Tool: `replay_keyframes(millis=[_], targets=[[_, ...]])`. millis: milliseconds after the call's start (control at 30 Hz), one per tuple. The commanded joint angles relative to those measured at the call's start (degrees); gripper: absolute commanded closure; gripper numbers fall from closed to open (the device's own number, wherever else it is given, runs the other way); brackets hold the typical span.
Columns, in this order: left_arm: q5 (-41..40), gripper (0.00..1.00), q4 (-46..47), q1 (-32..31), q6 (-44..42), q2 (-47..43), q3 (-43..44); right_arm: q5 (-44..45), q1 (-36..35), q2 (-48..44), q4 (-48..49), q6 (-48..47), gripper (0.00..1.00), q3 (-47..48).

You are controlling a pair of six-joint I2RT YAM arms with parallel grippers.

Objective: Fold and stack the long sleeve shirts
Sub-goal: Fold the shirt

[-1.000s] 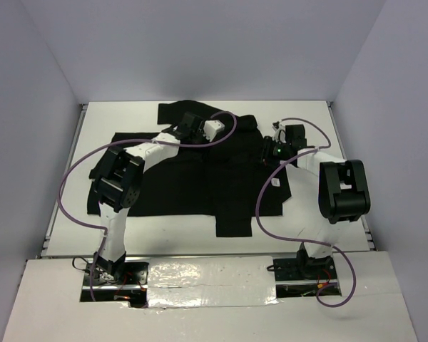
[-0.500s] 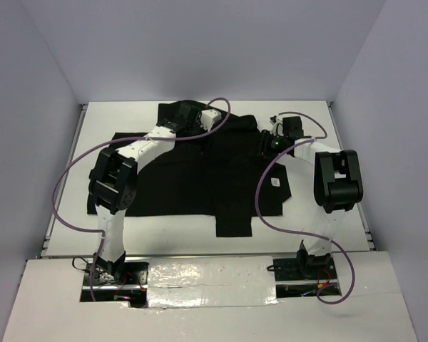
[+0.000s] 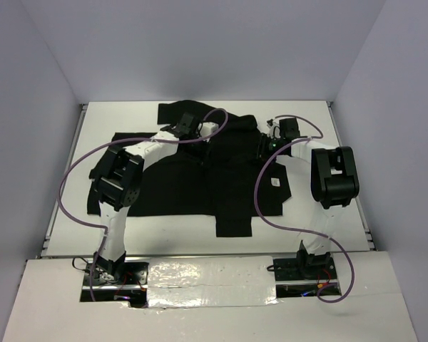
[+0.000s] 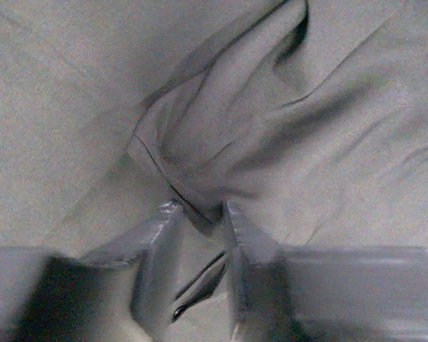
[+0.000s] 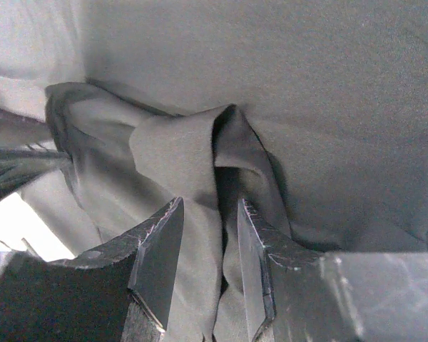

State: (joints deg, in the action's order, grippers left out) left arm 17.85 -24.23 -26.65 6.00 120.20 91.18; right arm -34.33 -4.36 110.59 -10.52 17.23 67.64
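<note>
The black long sleeve shirt [image 3: 192, 182] lies spread on the white table [image 3: 128, 114], with a small white tag [image 3: 276, 182] near its right edge. A narrow strip of it hangs toward the near edge. My left gripper [image 3: 192, 132] is low over the middle of the shirt. In the left wrist view the gripper [image 4: 200, 210] is closing on a bunched fold of the shirt [image 4: 221, 128]. My right gripper [image 3: 263, 146] is at the shirt's far right part. In the right wrist view the gripper [image 5: 208, 206] has a raised fold of the shirt [image 5: 178, 149] between its fingers.
Purple cables [image 3: 71, 185] loop from both arms over the table and the shirt. Grey walls close the table on the left, right and back. A raised white ledge [image 3: 200, 285] with the arm bases runs along the near side.
The left gripper has moved slightly toward the near side. The shirt's far part has hardly changed. The right forearm has swung inward.
</note>
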Motion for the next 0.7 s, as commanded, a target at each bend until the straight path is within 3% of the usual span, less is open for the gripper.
replay_keyframes(millis=[0,133,167,200,267,333,667], targets=[[2.9,0.62,1.6,0.0,1.9,0.6,2.2,-0.7,-0.9,1.6,-0.3,-0.4,0.56,3.4],[4.5,0.87,1.8,0.0,2.0,0.8,1.7,-2.1,-1.0,2.8,0.3,0.3,0.64,3.9],[4.7,0.94,1.8,0.0,2.0,0.6,1.6,-2.4,-1.1,2.8,0.7,0.3,0.71,3.7],[4.7,1.0,1.9,0.1,2.0,0.6,1.3,-2.5,-1.0,2.5,1.0,0.4,0.84,3.5],[5.2,1.0,2.1,0.4,1.8,-0.1,1.4,-2.8,-1.0,1.8,1.6,0.4,0.96,3.1],[6.1,1.0,2.2,1.1,1.7,-0.7,1.7,-3.2,-0.8,1.1,2.3,0.8,1.0,2.7],[10.2,1.0,8.5,4.4,4.3,-1.8,0.3,-5.0,2.3,-0.5,8.9,7.5,1.0,0.9]])
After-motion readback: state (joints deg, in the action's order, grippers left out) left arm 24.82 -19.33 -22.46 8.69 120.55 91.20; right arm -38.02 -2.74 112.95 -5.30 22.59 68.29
